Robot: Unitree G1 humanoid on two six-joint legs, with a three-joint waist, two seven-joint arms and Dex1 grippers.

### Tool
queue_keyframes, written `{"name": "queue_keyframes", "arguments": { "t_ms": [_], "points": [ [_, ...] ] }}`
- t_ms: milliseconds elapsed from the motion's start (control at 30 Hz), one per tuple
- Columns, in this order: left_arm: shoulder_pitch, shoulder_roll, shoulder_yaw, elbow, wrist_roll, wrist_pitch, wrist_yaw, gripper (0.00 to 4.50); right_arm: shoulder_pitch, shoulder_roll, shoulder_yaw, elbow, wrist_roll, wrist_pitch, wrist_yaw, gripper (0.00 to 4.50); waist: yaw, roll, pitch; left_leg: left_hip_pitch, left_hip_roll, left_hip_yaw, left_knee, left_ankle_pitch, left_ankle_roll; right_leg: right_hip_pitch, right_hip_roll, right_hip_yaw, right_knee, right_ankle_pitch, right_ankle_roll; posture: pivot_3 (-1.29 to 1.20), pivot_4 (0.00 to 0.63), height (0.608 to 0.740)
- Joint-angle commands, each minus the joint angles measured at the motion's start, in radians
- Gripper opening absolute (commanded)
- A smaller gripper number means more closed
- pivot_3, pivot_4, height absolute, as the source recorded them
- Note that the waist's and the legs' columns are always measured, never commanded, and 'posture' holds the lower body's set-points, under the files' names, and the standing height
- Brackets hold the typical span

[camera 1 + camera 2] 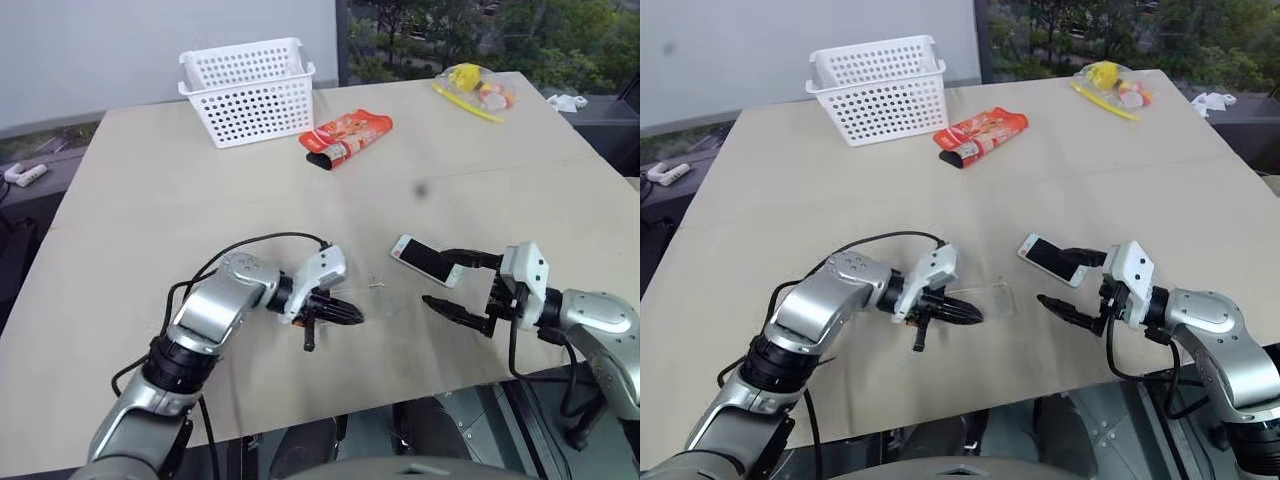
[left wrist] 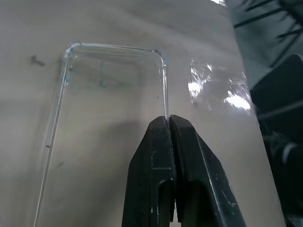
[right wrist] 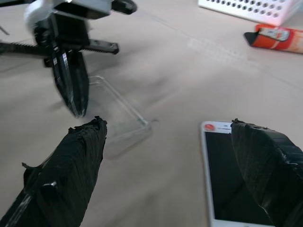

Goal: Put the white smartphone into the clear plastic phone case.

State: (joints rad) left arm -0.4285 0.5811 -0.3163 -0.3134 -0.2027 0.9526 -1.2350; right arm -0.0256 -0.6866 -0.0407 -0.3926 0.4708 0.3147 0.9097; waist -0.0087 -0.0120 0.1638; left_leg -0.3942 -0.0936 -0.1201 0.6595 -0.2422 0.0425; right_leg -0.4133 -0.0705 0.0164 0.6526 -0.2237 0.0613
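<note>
Near the front edge of the pale wooden table (image 1: 140, 180), the left gripper (image 2: 169, 124) has its two black fingers pinched together on the rim of the clear plastic phone case (image 2: 109, 94), which lies flat on the tabletop. Beside it, the right gripper (image 1: 455, 282) stands spread wide, its far finger over the near end of the white smartphone with black screen (image 1: 425, 259); contact seems likely but is unclear. No writing is readable on the red packet (image 1: 346, 136) beside the white perforated basket (image 1: 250, 90) by the far edge.

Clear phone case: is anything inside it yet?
Nothing: the clear phone case is hollow, bare table showing through it. The left hand pinches its rim.
</note>
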Motion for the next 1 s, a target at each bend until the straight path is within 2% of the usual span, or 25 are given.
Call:
{"name": "queue_keyframes", "arguments": {
  "t_ms": [33,67,267,300,333,500,700,767,867,1000],
  "points": [
    [-0.003,0.002,0.013,-0.037,-0.031,-0.04,0.049,0.61,-0.025,-0.006,0.006,0.031,-0.048,0.03,-0.045,4.5,0.001,0.0,0.0,0.0,0.0,0.0,0.0,0.0,0.0,0.0,0.0,0.0,0.0,0.0,0.0,0.0,0.15,0.74],
    [-0.008,0.005,0.017,-0.036,-0.039,-0.045,0.055,0.87,-0.031,-0.004,0.015,0.047,-0.057,0.051,-0.056,4.5,0.001,0.0,0.0,0.0,0.0,0.0,0.0,0.0,0.0,0.0,0.0,0.0,0.0,0.0,0.0,0.0,0.15,0.74],
    [-0.025,0.036,0.055,-0.052,-0.079,-0.094,0.09,3.71,-0.085,0.012,0.071,0.146,-0.155,0.083,-0.114,4.5,0.004,0.0,0.0,-0.001,0.0,0.001,-0.001,0.0,-0.001,-0.001,-0.001,0.001,-0.002,0.0,0.0,0.0,0.15,0.74],
    [-0.027,0.042,0.068,-0.063,-0.089,-0.103,0.093,3.93,-0.098,0.016,0.08,0.168,-0.168,0.082,-0.117,4.5,0.003,0.0,0.0,-0.001,0.0,0.001,-0.001,0.0,-0.001,-0.001,-0.001,0.0,-0.002,0.0,0.0,0.0,0.15,0.74],
    [-0.032,0.046,0.095,-0.077,-0.092,-0.127,0.11,4.41,-0.115,0.018,0.095,0.199,-0.184,0.077,-0.112,4.5,0.004,0.0,0.0,-0.001,0.0,0.001,-0.001,0.0,-0.001,-0.001,-0.001,0.0,-0.002,0.0,0.0,0.0,0.15,0.74],
    [-0.021,0.014,0.196,-0.173,-0.08,-0.299,0.225,4.41,-0.156,0.004,0.144,0.291,-0.234,0.08,-0.075,4.5,0.005,0.0,0.0,-0.001,0.0,0.001,-0.001,0.001,-0.001,0.0,-0.001,0.0,-0.003,0.0,-0.001,0.0,0.15,0.74],
    [0.045,0.048,0.212,-0.271,-0.038,-0.287,0.348,4.41,-0.164,-0.014,0.185,0.304,-0.239,0.105,-0.007,4.5,0.006,0.0,0.0,-0.001,0.0,0.002,-0.005,0.003,-0.005,0.0,-0.001,0.001,-0.006,0.0,-0.001,0.0,0.15,0.74],
    [0.064,0.057,0.208,-0.291,-0.035,-0.277,0.375,4.48,-0.177,-0.013,0.193,0.319,-0.243,0.101,0.009,3.99,0.006,0.0,0.0,-0.001,0.0,0.001,-0.006,0.003,-0.005,0.0,-0.001,0.0,-0.006,0.0,-0.001,0.0,0.15,0.74],
    [0.087,0.058,0.211,-0.316,-0.054,-0.251,0.406,4.48,-0.194,-0.014,0.204,0.342,-0.258,0.084,0.028,2.96,0.004,0.0,-0.001,0.0,0.0,0.001,-0.006,0.002,-0.004,0.0,-0.001,0.001,-0.007,0.0,-0.001,0.0,0.15,0.74],
    [0.11,0.059,0.205,-0.345,-0.076,-0.216,0.43,4.48,-0.22,-0.011,0.212,0.382,-0.285,0.034,0.042,2.81,-0.003,-0.003,-0.002,0.002,0.0,0.003,-0.006,0.0,-0.001,0.001,0.0,0.001,-0.007,0.001,-0.001,0.0,0.15,0.74]
  ]
}}
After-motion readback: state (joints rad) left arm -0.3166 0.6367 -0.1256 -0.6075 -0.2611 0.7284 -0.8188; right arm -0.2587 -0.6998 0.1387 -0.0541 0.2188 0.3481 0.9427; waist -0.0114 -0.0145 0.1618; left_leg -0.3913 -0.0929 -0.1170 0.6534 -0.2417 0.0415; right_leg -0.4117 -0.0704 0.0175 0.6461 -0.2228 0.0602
